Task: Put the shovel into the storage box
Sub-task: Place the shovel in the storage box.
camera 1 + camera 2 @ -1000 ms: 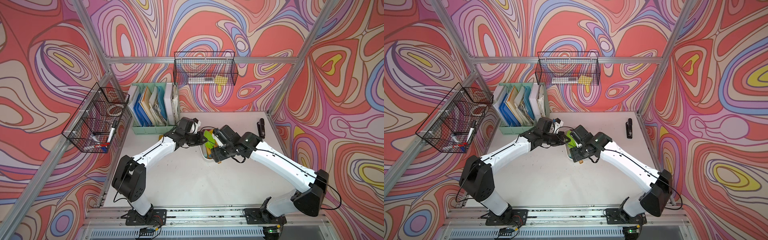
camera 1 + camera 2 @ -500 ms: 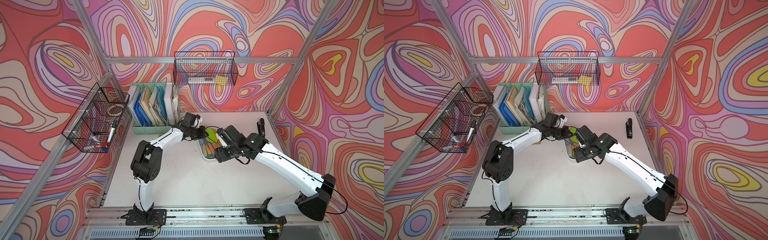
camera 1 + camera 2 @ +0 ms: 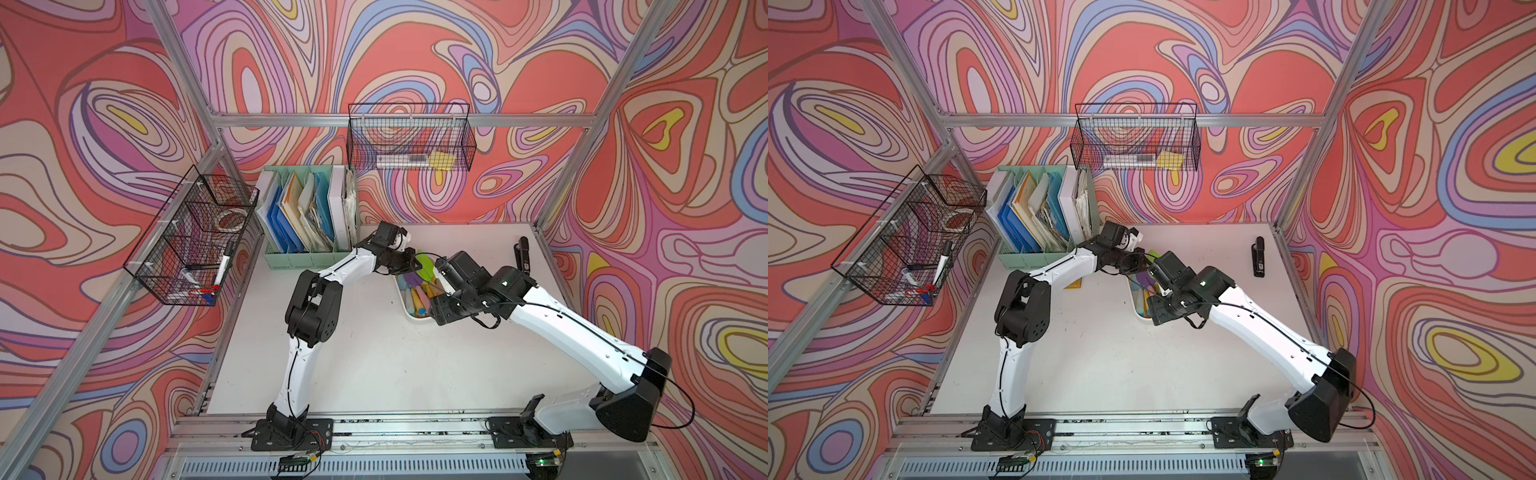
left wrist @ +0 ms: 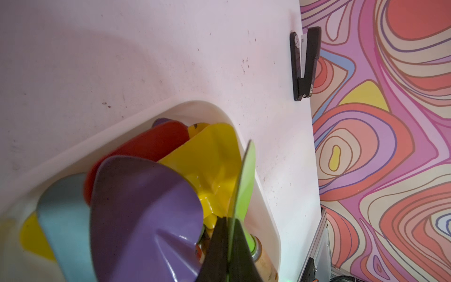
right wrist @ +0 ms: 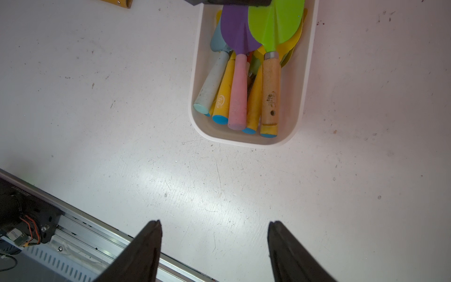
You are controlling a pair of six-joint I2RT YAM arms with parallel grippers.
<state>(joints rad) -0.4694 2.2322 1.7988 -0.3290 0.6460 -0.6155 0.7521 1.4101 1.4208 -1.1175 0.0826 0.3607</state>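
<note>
Left gripper (image 4: 230,234) clamped on green shovel (image 5: 273,26) blade (edge-on) over storage box (image 5: 246,140); right gripper (image 5: 214,234) spread wide, holding nothing.

No legible text or labels

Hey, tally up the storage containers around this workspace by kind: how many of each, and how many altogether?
Black wire baskets: 2 (one on the back wall, one on the side frame)
Mint-green file organizer: 1
White storage box: 1
Total: 4
</note>
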